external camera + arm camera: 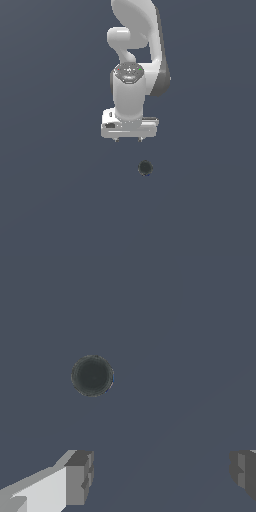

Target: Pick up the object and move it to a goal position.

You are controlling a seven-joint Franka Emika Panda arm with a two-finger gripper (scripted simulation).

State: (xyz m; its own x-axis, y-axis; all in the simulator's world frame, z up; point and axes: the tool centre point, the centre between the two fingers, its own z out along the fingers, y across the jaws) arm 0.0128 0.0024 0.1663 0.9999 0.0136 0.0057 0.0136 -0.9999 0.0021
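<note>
The object is a small round black item (145,168) lying on the flat dark grey surface, below and slightly toward the exterior view's right of the arm. It also shows in the wrist view (92,375). My white gripper (128,139) hangs above the surface, apart from the item, with only short finger tips showing. In the wrist view the gripper (162,476) has its two grey fingertips (80,476) spread wide with nothing between them. The item lies outside the gap, beyond the fingers.
The white arm (135,55) rises behind the gripper. The dark grey surface (50,200) runs flat all around.
</note>
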